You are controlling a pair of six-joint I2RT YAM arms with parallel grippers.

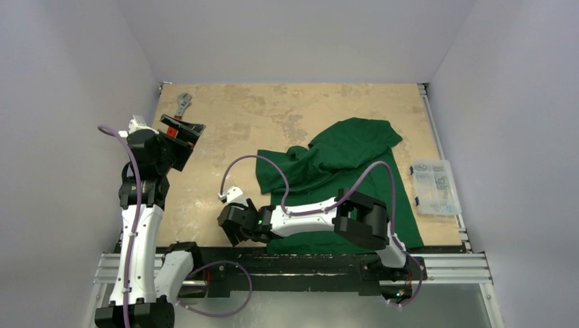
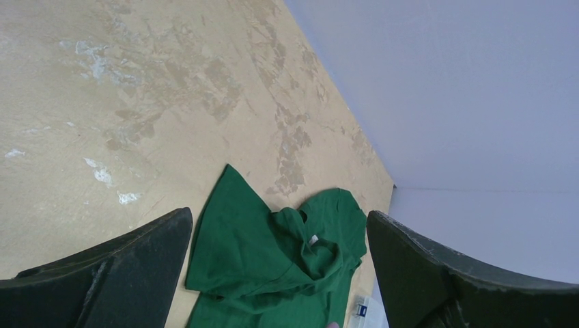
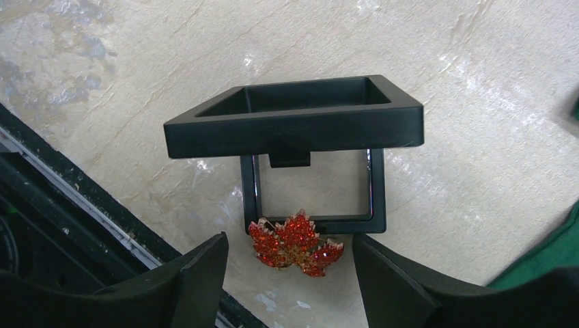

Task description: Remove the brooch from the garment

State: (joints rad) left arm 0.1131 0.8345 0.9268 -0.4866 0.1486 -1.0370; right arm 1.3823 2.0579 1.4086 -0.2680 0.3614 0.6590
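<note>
The brooch (image 3: 295, 244), a small orange-red jewelled leaf, lies on the table against the near edge of an open black display box (image 3: 293, 123). My right gripper (image 3: 288, 254) is open, with one finger on each side of the brooch and a gap to it on both sides. In the top view my right gripper (image 1: 231, 231) hangs low over the table just left of the garment (image 1: 341, 171), a dark green T-shirt that lies crumpled. My left gripper (image 1: 188, 133) is raised at the far left, open and empty. Its view shows the garment (image 2: 273, 260) from afar.
A red-handled wrench (image 1: 183, 104) lies at the table's back left corner. A clear plastic parts box (image 1: 435, 186) sits at the right edge beside the garment. The black frame rail (image 3: 82, 205) of the table's near edge runs close to my right gripper.
</note>
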